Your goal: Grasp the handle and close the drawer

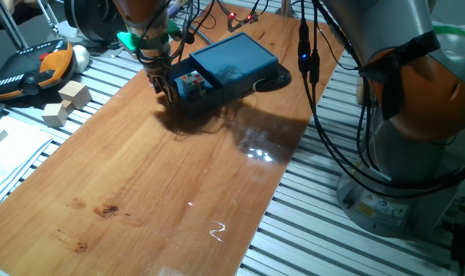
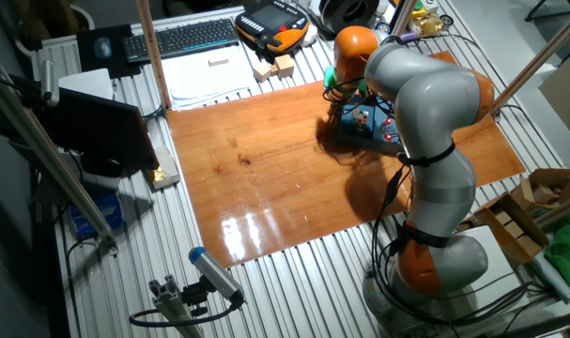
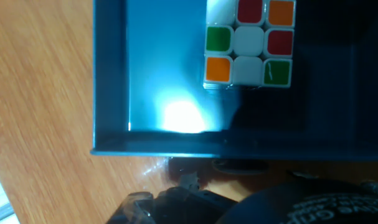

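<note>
Hand view looks down into the drawer (image 3: pixel 164 74), pulled open on the worktop (image 1: pixel 155 192) with a puzzle cube (image 3: pixel 248 43) inside. I've put the end effector (image 1: pixel 165 90) at its front to reach the handle; I cannot tell whether it grips.

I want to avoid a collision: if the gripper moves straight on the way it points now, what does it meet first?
The gripper points down at the open drawer's front edge. It would probably meet that front wall or the handle; depth is unclear.
</note>
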Robot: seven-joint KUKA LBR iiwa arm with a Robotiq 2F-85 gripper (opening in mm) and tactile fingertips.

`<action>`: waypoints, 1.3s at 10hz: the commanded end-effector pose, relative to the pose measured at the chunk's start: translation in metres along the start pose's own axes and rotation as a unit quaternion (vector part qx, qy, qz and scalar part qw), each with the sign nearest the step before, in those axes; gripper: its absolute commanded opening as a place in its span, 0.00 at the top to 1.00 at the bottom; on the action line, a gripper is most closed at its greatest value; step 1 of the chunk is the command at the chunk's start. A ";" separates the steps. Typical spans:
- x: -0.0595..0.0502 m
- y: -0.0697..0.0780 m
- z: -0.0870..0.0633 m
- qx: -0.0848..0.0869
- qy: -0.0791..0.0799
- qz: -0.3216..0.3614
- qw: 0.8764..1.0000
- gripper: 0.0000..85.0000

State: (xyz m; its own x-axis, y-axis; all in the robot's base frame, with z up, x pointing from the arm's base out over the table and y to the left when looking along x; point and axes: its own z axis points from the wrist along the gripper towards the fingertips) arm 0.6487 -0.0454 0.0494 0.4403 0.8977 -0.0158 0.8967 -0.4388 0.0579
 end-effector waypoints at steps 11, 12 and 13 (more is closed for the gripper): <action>-0.008 -0.001 0.006 0.006 -0.003 0.016 1.000 0.23; -0.008 -0.001 0.006 0.007 -0.004 0.017 1.000 0.24; -0.008 -0.001 0.006 0.010 -0.005 0.017 1.000 0.24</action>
State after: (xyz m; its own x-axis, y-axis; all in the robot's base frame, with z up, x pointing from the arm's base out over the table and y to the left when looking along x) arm 0.6448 -0.0525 0.0435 0.4718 0.8814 -0.0250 0.8815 -0.4708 0.0368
